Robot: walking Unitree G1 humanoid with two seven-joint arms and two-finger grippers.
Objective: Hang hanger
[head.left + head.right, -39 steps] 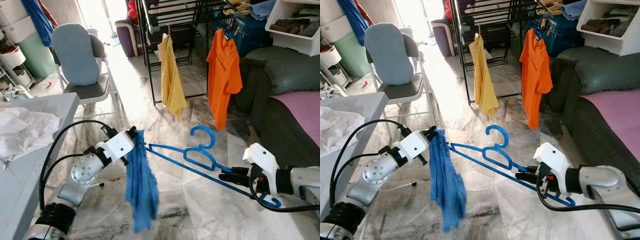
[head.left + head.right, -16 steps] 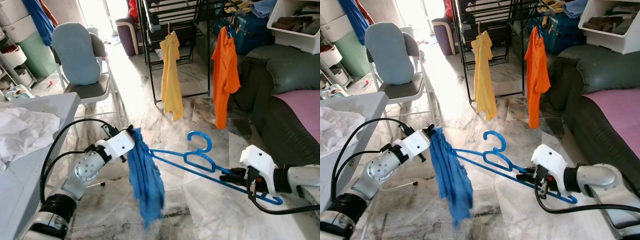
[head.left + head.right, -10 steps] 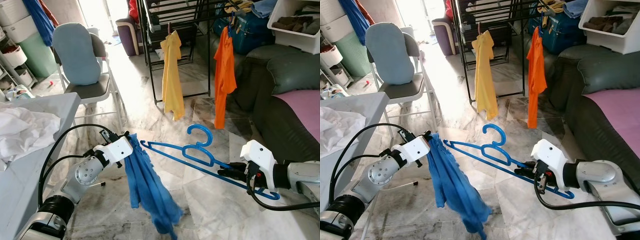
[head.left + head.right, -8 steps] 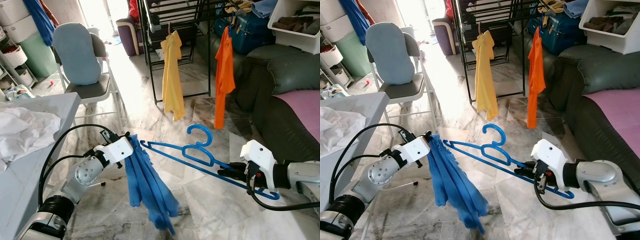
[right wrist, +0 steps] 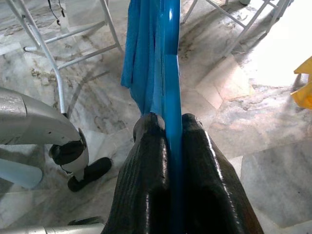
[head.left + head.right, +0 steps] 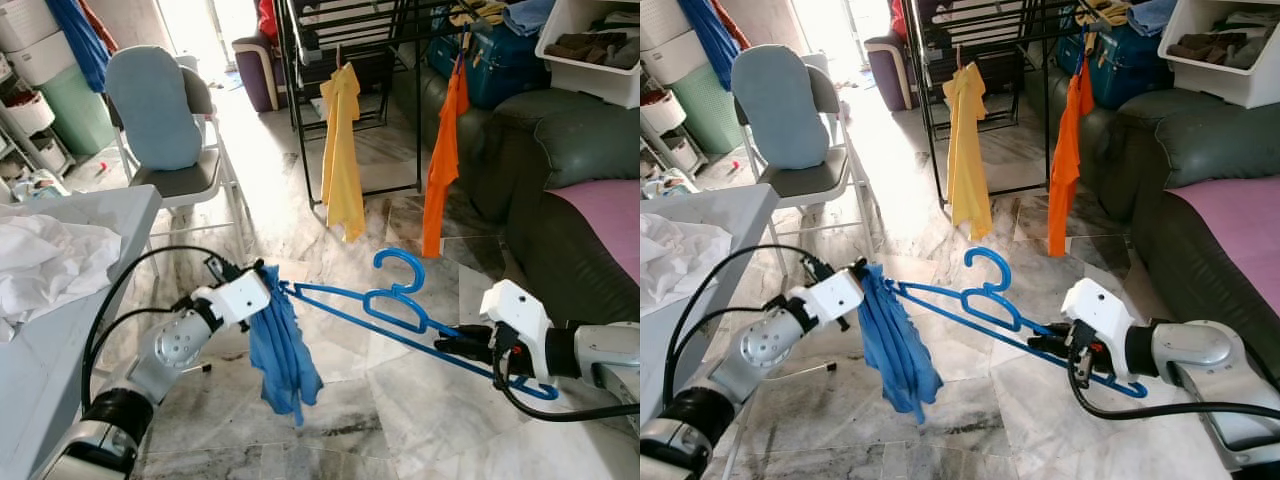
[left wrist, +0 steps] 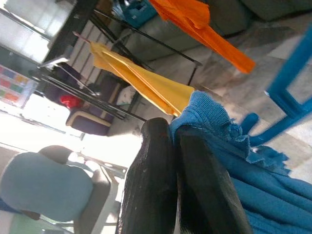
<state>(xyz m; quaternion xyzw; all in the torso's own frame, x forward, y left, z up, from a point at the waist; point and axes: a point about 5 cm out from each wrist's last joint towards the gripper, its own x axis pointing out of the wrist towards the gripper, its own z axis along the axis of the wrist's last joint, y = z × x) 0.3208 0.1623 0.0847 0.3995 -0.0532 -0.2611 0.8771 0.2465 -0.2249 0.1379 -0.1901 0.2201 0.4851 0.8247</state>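
Just crumpled cloth (image 6: 283, 352), thin hanger (image 6: 395, 310)

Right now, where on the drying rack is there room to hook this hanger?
Free: the rail between the yellow shirt and orange shirt on the drying rack. The sofa crowds its right end. The right gripper clamps the blue hanger; the left gripper pinches the blue cloth.

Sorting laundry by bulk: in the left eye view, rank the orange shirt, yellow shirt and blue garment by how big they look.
Orange shirt and yellow shirt: they look alike, so no ranking between them.
Blue garment, pinched by the left gripper: looks about as big as either shirt, bunched up, though nearest the camera.
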